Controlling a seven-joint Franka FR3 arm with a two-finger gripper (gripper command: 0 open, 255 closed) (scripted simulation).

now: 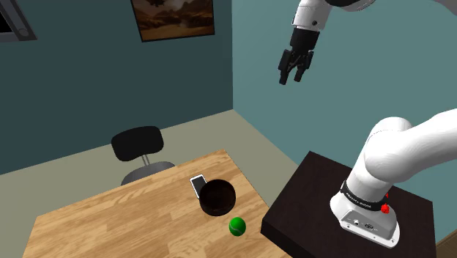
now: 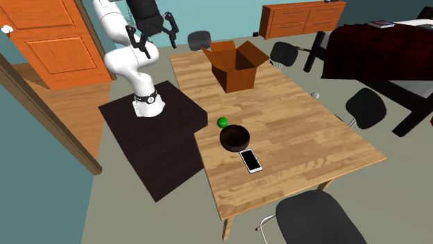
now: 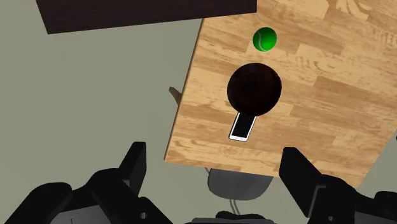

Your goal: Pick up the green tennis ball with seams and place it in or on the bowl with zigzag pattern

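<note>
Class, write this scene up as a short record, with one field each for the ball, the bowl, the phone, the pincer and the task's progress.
Ball: green ball, on the wooden table, beside the bowl on the side towards the stand, not held
Bowl: dark bowl, upright, nothing seen in it
Phone: white-edged phone, lying flat, close against the bowl's opposite side
Pincer: pincer open, raised high, well away from the ball
Progress: ball not yet picked up

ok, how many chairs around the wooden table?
4, by the second exterior view: one chair at the near end, one on its right, one beside the cardboard box, one at the far end. Others may be hidden.
</note>
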